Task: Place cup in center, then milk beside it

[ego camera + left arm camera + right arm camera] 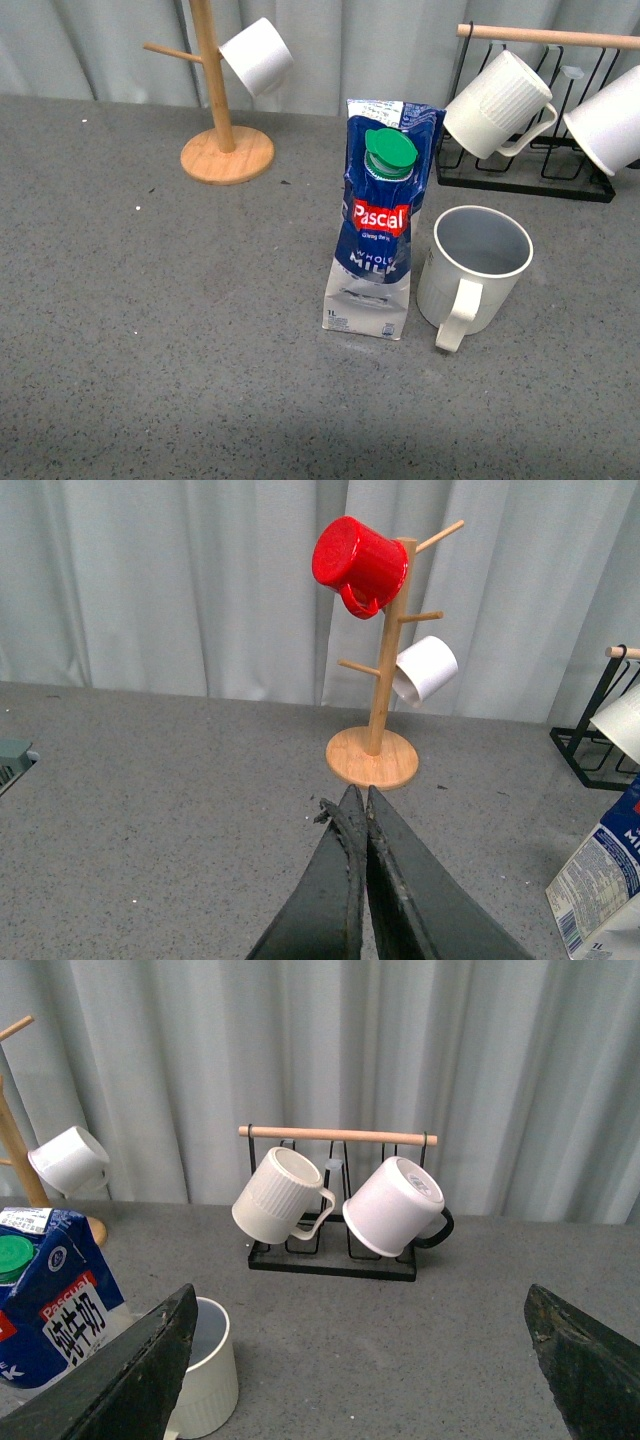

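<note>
The cup (472,272) is a cream-white mug standing upright on the grey table, its handle toward the front. The milk (377,220), a blue-and-white carton with a green cap and red label, stands close to the cup's left, a narrow gap between them. Neither arm shows in the front view. In the left wrist view my left gripper (358,798) is shut with nothing in it, above bare table, with a corner of the milk (598,880) at the edge. My right gripper (360,1320) is wide open and empty; the cup (205,1375) sits by one finger and the milk (50,1300) beyond.
A wooden mug tree (226,150) with a white cup (257,55) and a red mug (358,560) stands at the back left. A black wire rack (520,170) at the back right holds a ribbed mug (497,105) and a white mug (610,120). Curtains hang behind.
</note>
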Motion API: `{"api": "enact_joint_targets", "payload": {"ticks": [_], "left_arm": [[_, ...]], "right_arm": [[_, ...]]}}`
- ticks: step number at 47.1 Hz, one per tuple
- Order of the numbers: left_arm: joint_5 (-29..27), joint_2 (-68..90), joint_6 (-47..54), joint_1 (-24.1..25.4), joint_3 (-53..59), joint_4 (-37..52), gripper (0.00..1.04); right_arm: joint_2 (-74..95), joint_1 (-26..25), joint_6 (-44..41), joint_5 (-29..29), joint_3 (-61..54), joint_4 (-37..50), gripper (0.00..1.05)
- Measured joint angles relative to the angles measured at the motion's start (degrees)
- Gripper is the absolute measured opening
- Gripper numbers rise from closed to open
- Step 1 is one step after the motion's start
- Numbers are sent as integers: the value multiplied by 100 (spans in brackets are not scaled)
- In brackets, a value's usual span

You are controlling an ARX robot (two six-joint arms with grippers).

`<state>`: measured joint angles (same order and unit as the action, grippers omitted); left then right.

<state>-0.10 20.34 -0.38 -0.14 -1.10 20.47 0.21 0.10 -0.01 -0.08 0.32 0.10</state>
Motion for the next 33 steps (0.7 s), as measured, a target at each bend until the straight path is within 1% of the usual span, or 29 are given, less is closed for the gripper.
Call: {"api": "enact_joint_targets", "payload": {"ticks": [8, 25, 28, 33], "left_arm": [[0, -461, 0, 0, 0, -452, 4], [0, -1045, 0, 0, 0, -1038, 4], [15, -1637, 2, 0, 0, -1829, 4], [11, -1985, 2, 0, 0, -2015, 4]], "right_arm": [[0, 0, 0, 0, 0, 0, 96], [0, 0, 0, 0, 0, 0, 96], [0, 0, 0, 0, 0, 0, 96], [0, 0, 0, 0, 0, 0, 96]]}}
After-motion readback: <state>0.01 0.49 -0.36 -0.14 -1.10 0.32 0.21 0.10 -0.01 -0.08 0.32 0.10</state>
